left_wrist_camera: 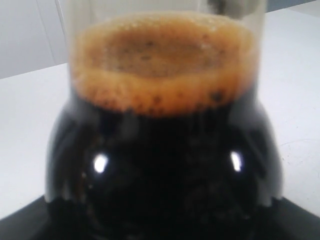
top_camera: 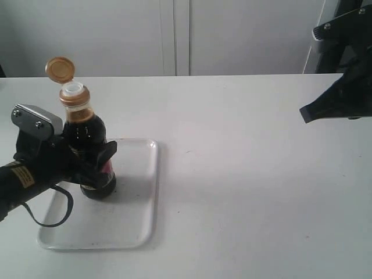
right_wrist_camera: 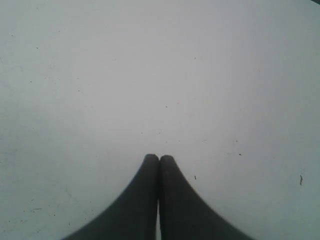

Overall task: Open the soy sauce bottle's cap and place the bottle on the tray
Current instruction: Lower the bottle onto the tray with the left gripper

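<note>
The left end effector (top_camera: 96, 165) pinches the soy sauce bottle (top_camera: 81, 125) between its fingers, low on its body. The bottle stands upright on the tray (top_camera: 148, 192), its cap (top_camera: 60, 68) flipped open above the grip. The right end effector (right_wrist_camera: 159, 159), pressed together, hangs well apart over the table (top_camera: 244, 174).

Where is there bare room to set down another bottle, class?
Free: the wide table between the tray and the right gripper, plus the tray's camera-side end. Crowded: around the soy sauce bottle and left gripper.
</note>
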